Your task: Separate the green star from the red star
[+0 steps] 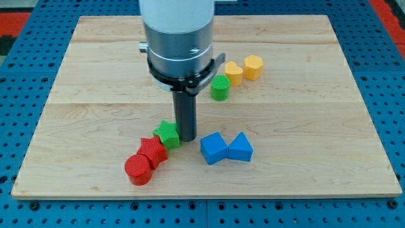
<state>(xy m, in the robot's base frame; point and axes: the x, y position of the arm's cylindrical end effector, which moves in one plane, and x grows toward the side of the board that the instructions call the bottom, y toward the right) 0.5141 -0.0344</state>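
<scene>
On the wooden surface [95, 76], a red cylinder [138, 170] touches the red star [152, 151], with the green star [168, 134] touching that at its 1 o'clock. My tip [186, 137], a bare rod with no hand to open or close, sits against the green star at its 3 o'clock. Two blue blocks [226, 148] lie further right.

A robot arm's end section [178, 22] is a wide cylinder, glossy white at the top, then brushed silver metal lower down. A black ring clamp [185, 77] with a small side tab circles its base. Below hangs a straight, dark grey rod, ending in my tip [186, 139], flat and blunt.
</scene>
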